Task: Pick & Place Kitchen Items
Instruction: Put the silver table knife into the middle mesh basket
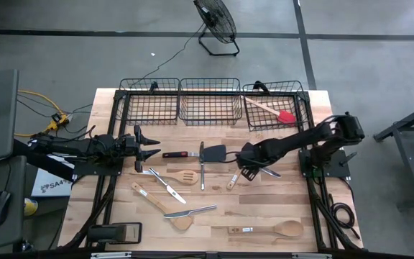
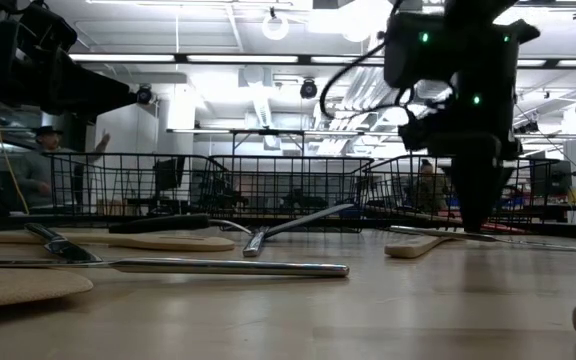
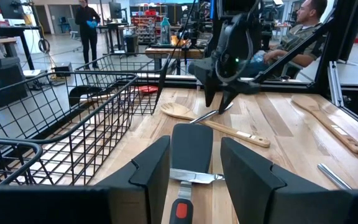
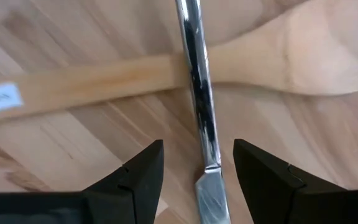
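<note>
Surface: wooden-plank table (image 1: pixel 264 216) with three wire baskets (image 1: pixel 208 101) along its far edge and a workshop room beyond.
Thing in hand: you have a silver knife (image 4: pixel 194 93) lying flat right of the table's middle, its handle crossing over a wooden spoon (image 4: pixel 166 68).
Handling: likely light, stiff and slick; thin and low to the wood, so your fingertips must nearly touch the table.
Where to take it: judge the handle just clear of the spoon, across its narrow width.
Right claw (image 4: pixel 197 180): straddles the knife from above, partly open, holding nothing yet.
Left claw (image 3: pixel 194 180): waits near the left edge, partly open and empty, facing a black turner (image 3: pixel 191 146).
Other items: a red-headed spatula (image 1: pixel 272 110) already sits in the right basket; more spoons and knives lie toward the near edge.
</note>
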